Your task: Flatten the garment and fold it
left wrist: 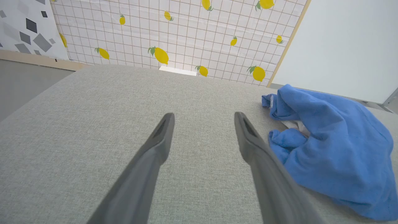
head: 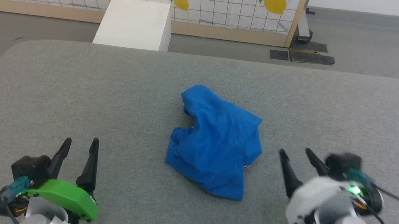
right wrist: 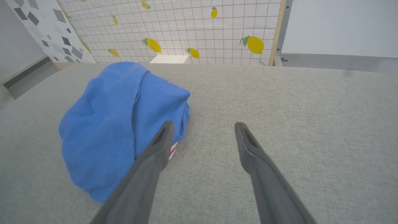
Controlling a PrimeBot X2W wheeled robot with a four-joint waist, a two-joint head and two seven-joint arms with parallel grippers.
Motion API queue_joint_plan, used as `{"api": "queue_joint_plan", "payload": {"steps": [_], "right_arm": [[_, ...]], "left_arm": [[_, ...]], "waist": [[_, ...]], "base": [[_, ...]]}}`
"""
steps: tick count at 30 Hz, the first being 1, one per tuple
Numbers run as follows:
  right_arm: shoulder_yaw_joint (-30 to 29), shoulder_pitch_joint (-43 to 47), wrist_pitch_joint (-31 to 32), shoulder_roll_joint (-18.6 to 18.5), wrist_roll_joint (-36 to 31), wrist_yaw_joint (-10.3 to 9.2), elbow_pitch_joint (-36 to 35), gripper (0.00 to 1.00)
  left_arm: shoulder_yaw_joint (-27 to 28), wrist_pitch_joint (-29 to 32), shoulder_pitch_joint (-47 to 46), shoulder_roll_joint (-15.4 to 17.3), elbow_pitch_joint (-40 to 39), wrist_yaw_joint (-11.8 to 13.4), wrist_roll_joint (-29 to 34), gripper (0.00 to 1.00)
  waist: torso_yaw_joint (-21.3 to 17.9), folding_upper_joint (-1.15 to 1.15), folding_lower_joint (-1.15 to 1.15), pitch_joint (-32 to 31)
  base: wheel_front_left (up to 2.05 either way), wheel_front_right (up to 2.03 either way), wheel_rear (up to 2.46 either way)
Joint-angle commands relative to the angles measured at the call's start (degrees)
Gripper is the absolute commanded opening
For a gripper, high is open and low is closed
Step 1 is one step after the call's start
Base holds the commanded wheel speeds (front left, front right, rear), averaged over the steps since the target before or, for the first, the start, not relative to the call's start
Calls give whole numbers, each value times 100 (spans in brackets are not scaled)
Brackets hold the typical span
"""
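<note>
Head view, shirt: shirt (head: pixel 214 144) is a crumpled blue heap mid-table (head: pixel 73 85), no print showing.
Head view, grippers: left gripper (head: pixel 82 139) near-left, right gripper (head: pixel 295 150) near-right. Both spread wide, empty, clear of the cloth.
Left wrist view: heap lies right of my fingers, with a white patch (left wrist: pixel 295 124) tucked into its left fold.
Right wrist view: striped trim (right wrist: pixel 172 152) peeks out at the heap's near-right edge, just beside one finger.
Plan: I'd pinch that trim edge low with the right, take the left fold with the left, then lift and pull apart.
Risk: catching several layers likely just drags the heap.
</note>
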Motion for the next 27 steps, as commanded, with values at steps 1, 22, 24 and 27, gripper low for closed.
{"api": "queue_joint_plan", "payload": {"steps": [1, 22, 24, 27], "right_arm": [[186, -232, 336, -4, -32, -9, 14, 100], [2558, -1571, 3071, -488, 572, -9, 563, 100], [2622, -1589, 3103, -496, 647, -9, 637, 76], [2669, -1646, 2981, -506, 693, -9, 674, 0]], "left_arm": [[30, -20, 84, -36, -26, -52, 68, 100], [269, -20, -75, -336, 47, -301, 219, 100], [302, -20, -73, -357, 58, -319, 227, 100], [351, -20, -70, -385, 71, -350, 249, 100]], "waist": [[37, 0, 0, 37], [440, 0, 0, 475], [427, 0, 0, 490], [394, 0, 0, 508]], "base": [[0, 0, 0], [0, 0, 0], [0, 0, 0], [0, 0, 0]]}}
